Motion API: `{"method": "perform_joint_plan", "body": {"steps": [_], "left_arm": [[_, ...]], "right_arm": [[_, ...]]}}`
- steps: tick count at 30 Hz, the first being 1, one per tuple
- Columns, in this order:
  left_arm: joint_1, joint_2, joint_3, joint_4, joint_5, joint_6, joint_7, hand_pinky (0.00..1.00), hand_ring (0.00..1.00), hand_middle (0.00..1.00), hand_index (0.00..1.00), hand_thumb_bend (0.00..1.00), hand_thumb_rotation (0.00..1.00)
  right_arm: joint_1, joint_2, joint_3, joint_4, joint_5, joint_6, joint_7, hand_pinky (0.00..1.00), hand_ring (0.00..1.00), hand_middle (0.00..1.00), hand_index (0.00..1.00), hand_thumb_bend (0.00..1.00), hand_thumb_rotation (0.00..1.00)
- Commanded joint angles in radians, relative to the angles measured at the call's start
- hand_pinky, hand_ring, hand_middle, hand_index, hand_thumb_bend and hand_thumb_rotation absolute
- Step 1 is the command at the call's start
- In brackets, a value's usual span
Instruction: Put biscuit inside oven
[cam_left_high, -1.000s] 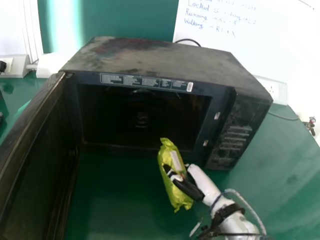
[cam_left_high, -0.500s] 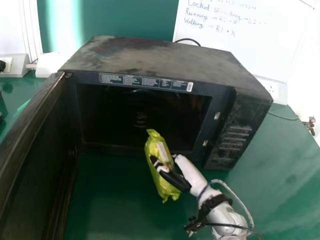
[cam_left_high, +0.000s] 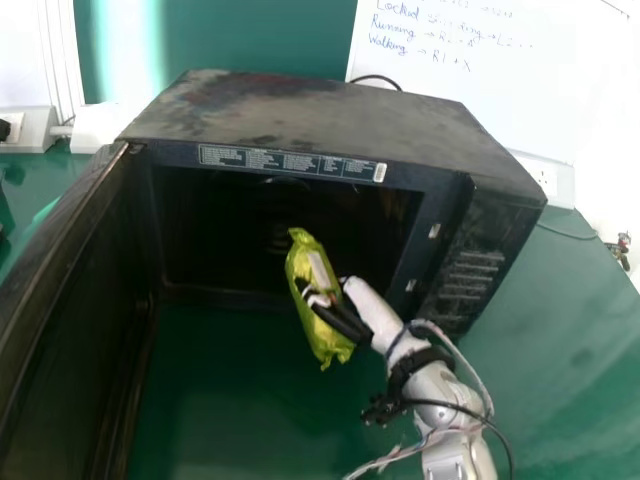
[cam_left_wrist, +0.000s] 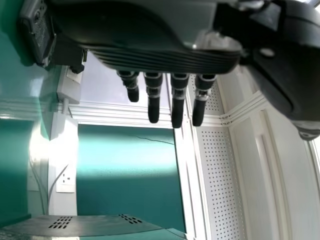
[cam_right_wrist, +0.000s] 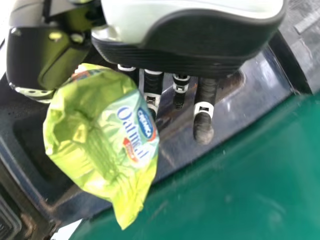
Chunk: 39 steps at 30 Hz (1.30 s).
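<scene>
Your right hand has the biscuit packet pinched between thumb and fingers. The packet slants, one end past the fingers toward the oven, the other sticking out on the near side. Oven's just beyond those fingers, door open off to their left; can't tell if the packet tip is inside. Your left hand: fingers straight, thumb wide of them.
</scene>
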Motion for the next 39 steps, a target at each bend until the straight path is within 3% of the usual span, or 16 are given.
{"method": "perform_joint_plan", "body": {"steps": [1,8,18,24,30,39], "left_arm": [[0.004,-0.002,-0.004,0.005,-0.003,-0.003,0.001,0.98,0.91,0.91,0.90,1.00,1.00],[0.012,-0.009,-0.007,-0.009,-0.002,-0.003,0.003,0.97,0.91,0.91,0.90,1.00,1.00],[0.022,-0.016,-0.011,-0.022,-0.004,-0.003,0.002,0.99,0.91,0.90,0.90,1.00,1.00],[0.027,-0.018,-0.012,-0.029,-0.002,-0.002,0.005,0.98,0.91,0.90,0.89,1.00,1.00],[0.029,-0.018,-0.013,-0.033,0.001,-0.001,0.009,0.97,0.90,0.90,0.89,1.00,1.00],[0.035,-0.018,-0.012,-0.034,-0.011,-0.006,0.003,0.97,0.91,0.90,0.89,1.00,1.00]], "right_arm": [[-0.046,0.011,0.009,0.023,-0.003,-0.004,0.000,0.12,0.17,0.46,0.48,0.53,0.00],[-0.133,0.008,0.034,0.115,-0.023,-0.031,-0.008,0.10,0.15,0.46,0.48,0.53,0.00],[-0.247,0.031,0.041,0.250,-0.024,-0.068,-0.013,0.17,0.23,0.47,0.47,0.53,0.00],[-0.311,0.027,0.075,0.333,-0.077,-0.100,-0.038,0.29,0.38,0.48,0.47,0.53,0.01],[-0.363,0.034,0.069,0.388,-0.077,-0.083,-0.030,0.18,0.24,0.47,0.47,0.53,0.00],[-0.426,0.021,0.078,0.490,-0.084,-0.157,-0.037,0.26,0.32,0.50,0.43,0.53,0.00]]}}
